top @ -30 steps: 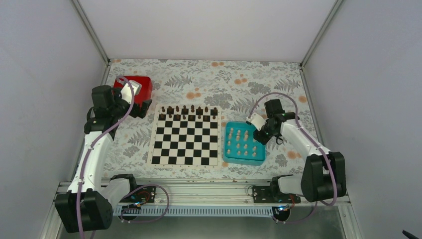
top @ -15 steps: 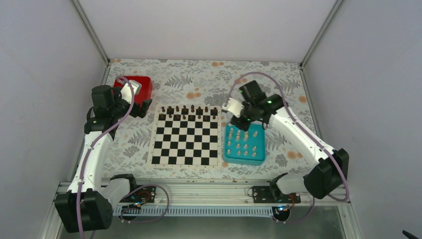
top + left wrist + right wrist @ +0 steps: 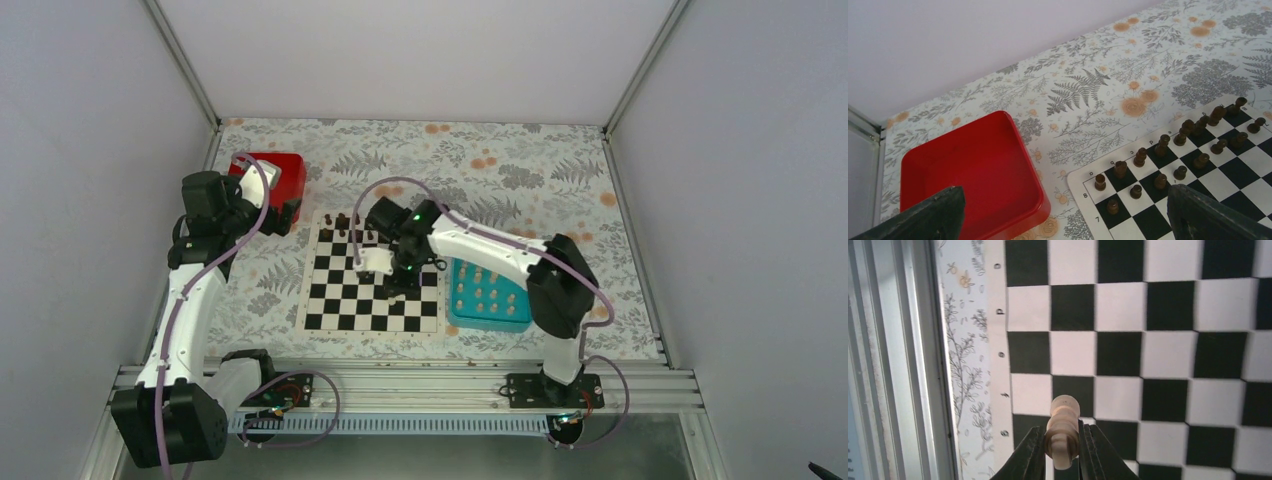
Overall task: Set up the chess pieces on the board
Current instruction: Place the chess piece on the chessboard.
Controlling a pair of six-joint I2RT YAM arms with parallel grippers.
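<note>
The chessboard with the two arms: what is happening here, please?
The right gripper holds a light chess piece above the near part of the chessboard. The dark pieces stand in the two far rows. More light pieces wait in the teal tray. The left gripper is open near the red tray.

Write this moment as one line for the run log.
right fingers: shut on light piece, over chessboard | left fingers: open, near red tray
</note>
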